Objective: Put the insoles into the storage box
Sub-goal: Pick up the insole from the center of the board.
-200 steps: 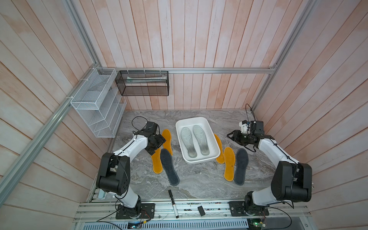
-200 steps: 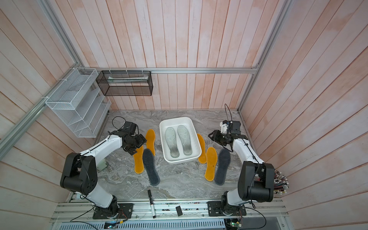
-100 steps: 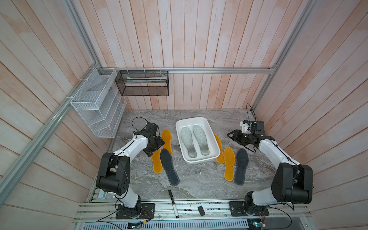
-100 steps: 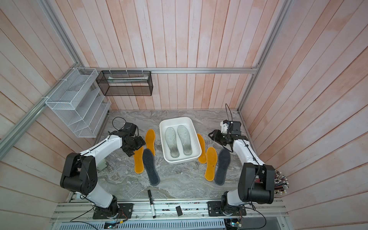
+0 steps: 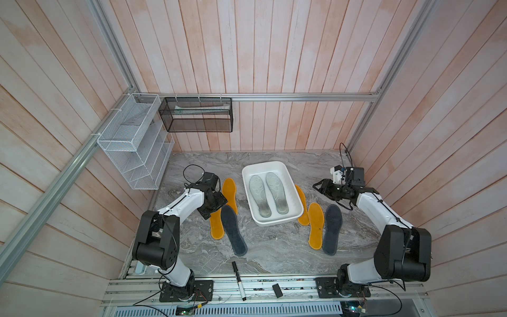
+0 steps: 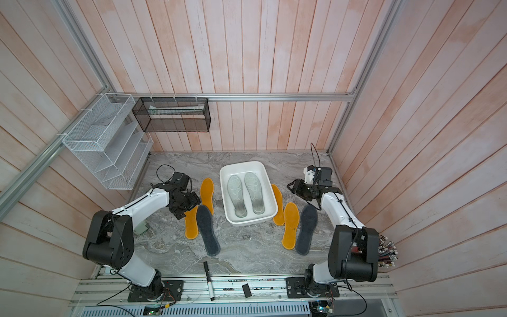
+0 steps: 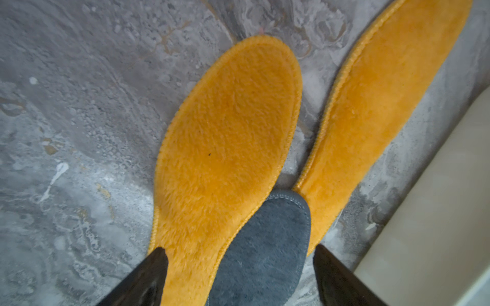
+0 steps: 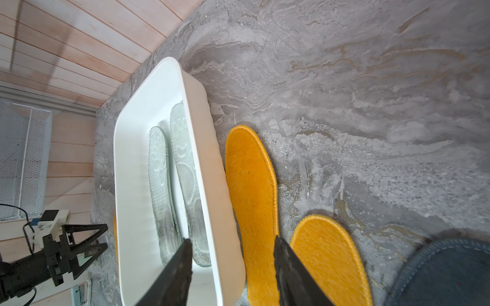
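One yellow insole (image 5: 216, 229) part-hidden under left hand (image 5: 214, 204)

free: table (image 5: 274, 254) front-ctr + back strip | obst: storage box (image 5: 277, 219) mid, insoles (image 5: 233, 232) on both flanks

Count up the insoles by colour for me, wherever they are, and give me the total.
Mustard-yellow insoles: 4
Dark grey insoles: 2
Pale patterned insoles: 2
Total: 8
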Robot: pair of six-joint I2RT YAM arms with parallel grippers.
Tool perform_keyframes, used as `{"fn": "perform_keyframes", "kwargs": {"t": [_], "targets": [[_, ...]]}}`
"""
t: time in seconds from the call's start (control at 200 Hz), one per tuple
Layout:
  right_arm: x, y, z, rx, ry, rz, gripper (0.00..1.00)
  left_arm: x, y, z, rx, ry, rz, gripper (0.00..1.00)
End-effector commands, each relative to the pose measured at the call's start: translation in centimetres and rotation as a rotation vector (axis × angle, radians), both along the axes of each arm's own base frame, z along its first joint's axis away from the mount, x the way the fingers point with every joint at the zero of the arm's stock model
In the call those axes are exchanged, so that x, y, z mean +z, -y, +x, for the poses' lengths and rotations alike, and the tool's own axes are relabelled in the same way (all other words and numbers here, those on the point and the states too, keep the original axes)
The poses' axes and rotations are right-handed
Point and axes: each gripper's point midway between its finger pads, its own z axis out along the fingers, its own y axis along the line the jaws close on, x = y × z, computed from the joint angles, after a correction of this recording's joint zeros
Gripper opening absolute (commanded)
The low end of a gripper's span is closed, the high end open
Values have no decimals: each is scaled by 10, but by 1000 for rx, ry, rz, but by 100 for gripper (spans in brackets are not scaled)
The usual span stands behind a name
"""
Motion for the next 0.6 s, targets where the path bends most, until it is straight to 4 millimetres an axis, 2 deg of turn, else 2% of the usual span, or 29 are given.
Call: {"fn": "perform_keyframes", "kwargs": {"t": [0.0,0.43,0.525,0.59], "targets": [[4,0,-4,-1,14,6,51,3,-10,-8,6,9,38,87],[-8,0,-18,4,-32,-9,51,-3,-11,-21,8,23,-17,87],[-10,0,-20,3,-38,-5,51,-5,-15,-24,6,29,-7,87],[-12,-1,-22,4,-40,-2,51,-10,-27,-29,16,20,37,86]]}}
